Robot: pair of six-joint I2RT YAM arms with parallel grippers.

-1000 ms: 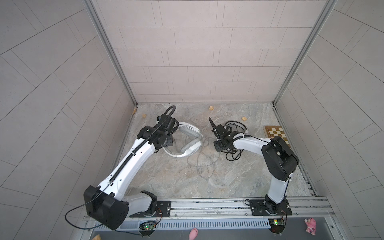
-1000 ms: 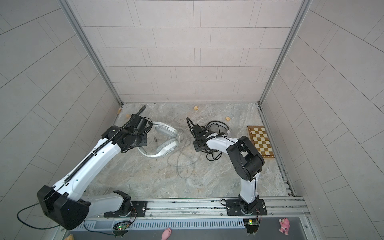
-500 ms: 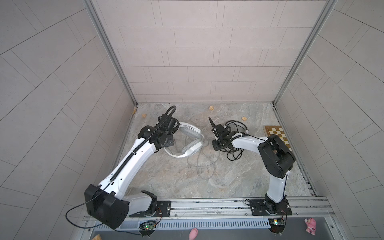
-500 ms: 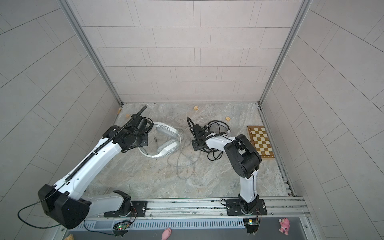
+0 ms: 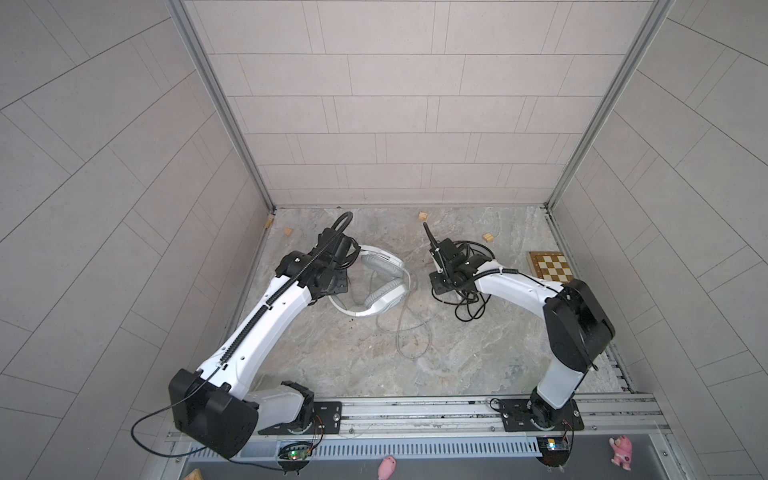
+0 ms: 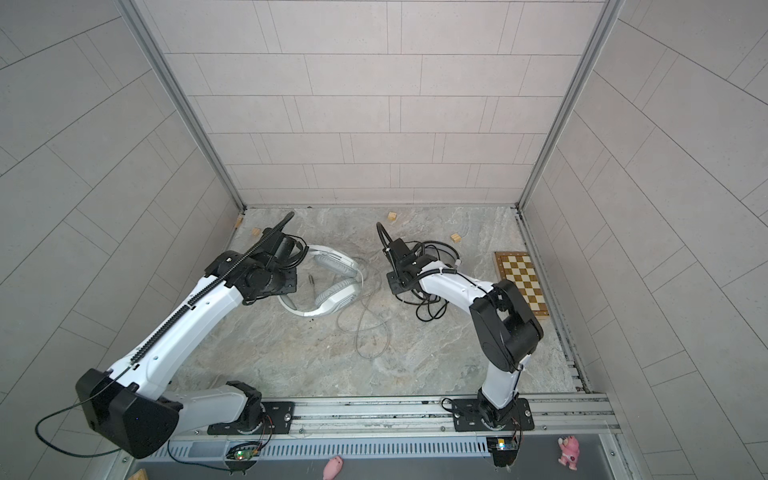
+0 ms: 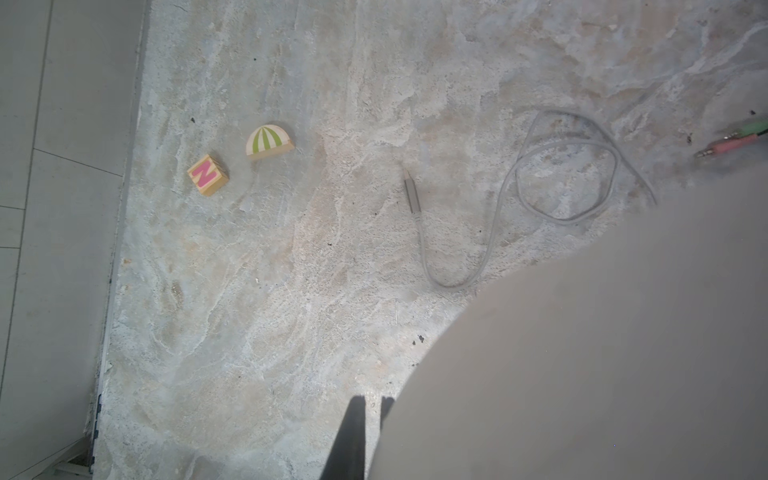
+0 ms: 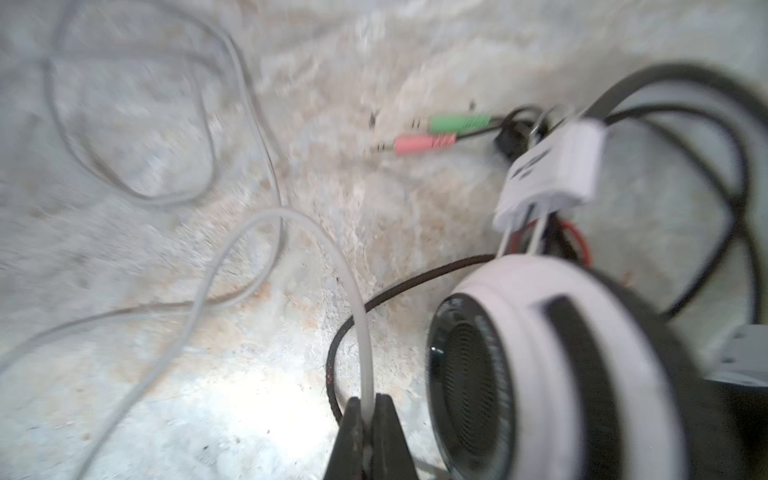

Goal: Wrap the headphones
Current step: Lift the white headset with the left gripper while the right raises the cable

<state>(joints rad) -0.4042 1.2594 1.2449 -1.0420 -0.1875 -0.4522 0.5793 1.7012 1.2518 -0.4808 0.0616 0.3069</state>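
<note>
Tangling is the risk: the right hand (image 8: 368, 409) is clamped on the grey cable (image 8: 365, 365), which crosses the black cable (image 8: 415, 282) beside the black-and-white headset (image 8: 540, 353), at two o'clock on the bench (image 5: 457, 365). A pull could drag both. The white headset (image 5: 384, 291) is held up at ten o'clock in the closed left hand (image 7: 371, 405).

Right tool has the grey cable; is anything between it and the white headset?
Yes: the black cable crosses behind the grey cable beside the right tool; otherwise only grey slack lies toward the white headset.

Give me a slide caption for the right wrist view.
Wrist view: right jaws shut on the grey cable, black-and-white headset alongside.
</note>
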